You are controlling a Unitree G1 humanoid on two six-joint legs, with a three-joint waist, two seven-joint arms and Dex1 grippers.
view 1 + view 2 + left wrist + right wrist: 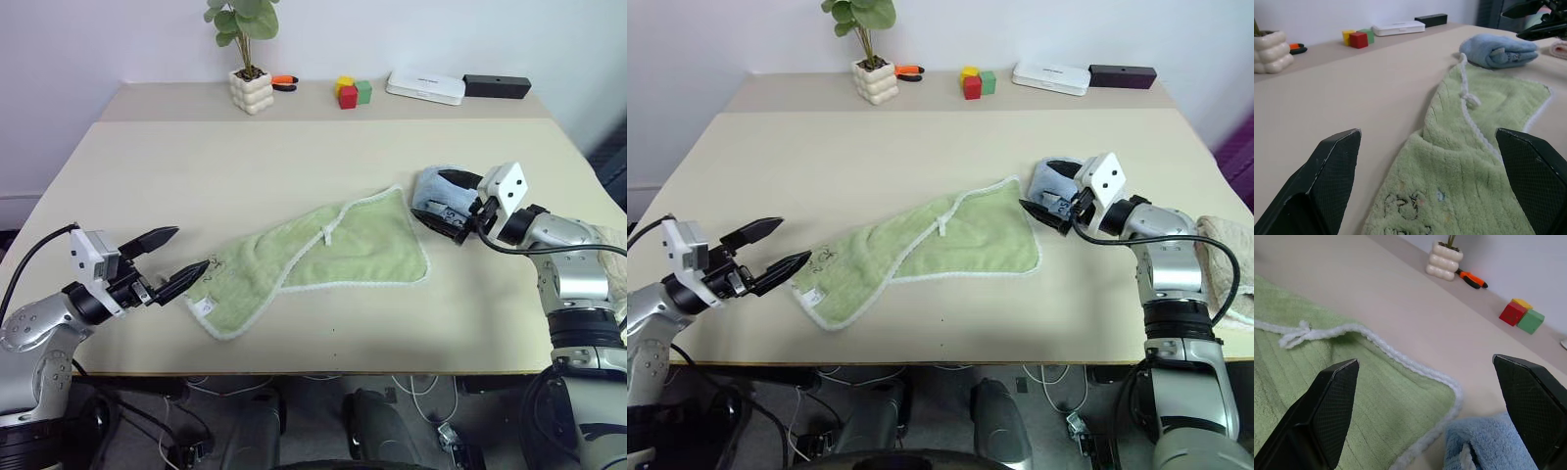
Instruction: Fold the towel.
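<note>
One green towel (318, 259) between two grippers, left gripper (171, 262) and right gripper (1046, 213) both spread wide, empty; one blue towel (443, 196) behind right gripper; one plant pot (252, 90).

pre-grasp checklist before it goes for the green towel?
1. Left gripper open: ok, fingers spread wide.
2. Right gripper open: ok.
3. Both grippers free of cloth: ok, neither holds anything.
4. Left gripper lined up with a towel end: ok, it points at the near-left end of the green towel.
5. Towel lying flat: not ok, it is bunched, with one edge turned over along the white trim.
6. Right side clear of other cloth: not ok, the folded blue towel lies right beside the green towel's far-right corner, next to the right gripper.
</note>
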